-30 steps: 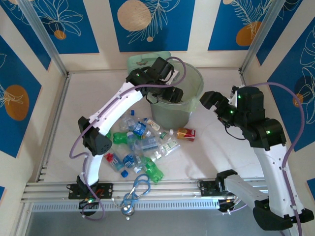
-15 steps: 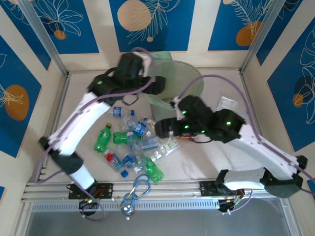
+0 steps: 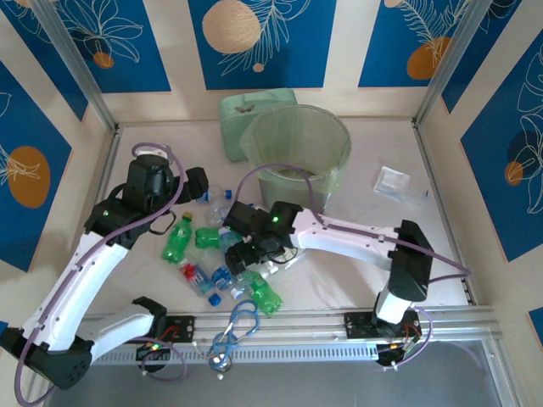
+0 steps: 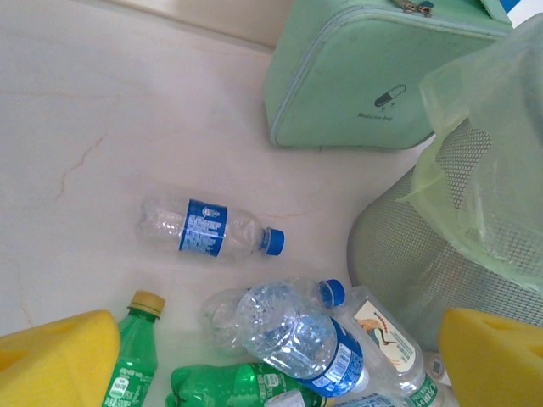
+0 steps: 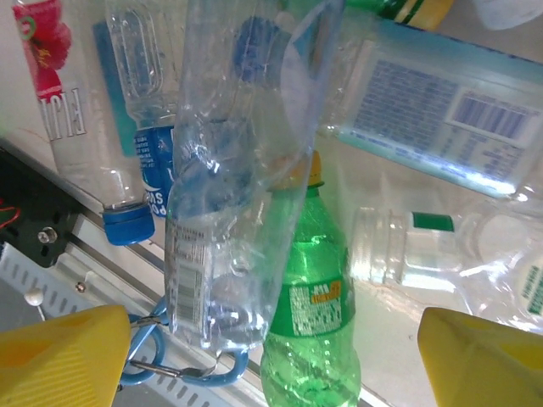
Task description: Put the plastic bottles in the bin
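Observation:
The plastic bottles (image 3: 222, 254) lie in a heap on the table, in front and to the left of the bin (image 3: 297, 148), a tall translucent pale-green bucket. My left gripper (image 3: 202, 186) hovers open over the heap's far left end. Between its yellow pads (image 4: 59, 356) lies a clear bottle with a blue label (image 4: 314, 339), and another clear bottle (image 4: 208, 229) lies alone further off. My right gripper (image 3: 243, 241) hangs open over the middle of the heap. A crushed clear bottle (image 5: 225, 212) and a green bottle (image 5: 316, 326) lie between its pads (image 5: 488, 360) without touching them.
A flat mint-green box (image 3: 254, 112) stands behind and to the left of the bin. Blue loops (image 3: 242, 318) lie at the near rail by the heap. A small white packet (image 3: 399, 184) lies at the right. The right arm stretches low across the table's middle.
The left arm has come away from the bin, left to over the heap, and its jaws have opened. The right arm has swung in from the right side to over the bottles.

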### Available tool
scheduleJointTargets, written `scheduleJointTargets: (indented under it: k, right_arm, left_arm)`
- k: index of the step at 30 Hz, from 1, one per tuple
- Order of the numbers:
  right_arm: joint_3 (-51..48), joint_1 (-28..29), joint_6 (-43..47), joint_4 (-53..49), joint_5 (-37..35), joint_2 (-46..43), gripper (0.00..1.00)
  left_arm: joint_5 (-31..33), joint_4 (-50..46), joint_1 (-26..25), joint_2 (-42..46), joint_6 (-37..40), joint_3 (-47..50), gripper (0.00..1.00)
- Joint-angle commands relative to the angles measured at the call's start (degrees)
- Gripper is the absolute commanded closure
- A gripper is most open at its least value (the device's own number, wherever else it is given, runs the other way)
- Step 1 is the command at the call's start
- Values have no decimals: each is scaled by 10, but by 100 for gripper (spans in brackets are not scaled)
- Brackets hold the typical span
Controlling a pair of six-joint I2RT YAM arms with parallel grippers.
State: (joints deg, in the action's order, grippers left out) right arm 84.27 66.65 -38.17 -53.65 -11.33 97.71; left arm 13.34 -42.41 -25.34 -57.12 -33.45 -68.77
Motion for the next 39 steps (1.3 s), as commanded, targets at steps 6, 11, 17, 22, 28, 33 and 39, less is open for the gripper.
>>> scheduleJointTargets:
  k: [6,11,17,22,28,33,39]
  right_arm:
    - [39,8,20,34,37,64,15]
    - [51,8,21,38,31,97,17]
    - [66,10,25,33,11,120,20]
    - [84,10,28,18,5,144,21]
    - [87,11,25,14,-1,151,28]
    - [88,14,20,9,-27,145,38]
    - [57,15,14,34,-48,100,44]
  left_arm:
    - [-53,-8,37,-9,-30,32,11]
    - [-67,-15,57,-11,-33,53,13]
    - [-80,-3,63,-11,-37,65,14]
    - [-88,5,65,-13,-42,69,15]
    - [-101,19,65,-19,-48,71,16]
    - [-102,21,66,-23,-49,72,17]
    - [-114,28,67,-22,-46,73,17]
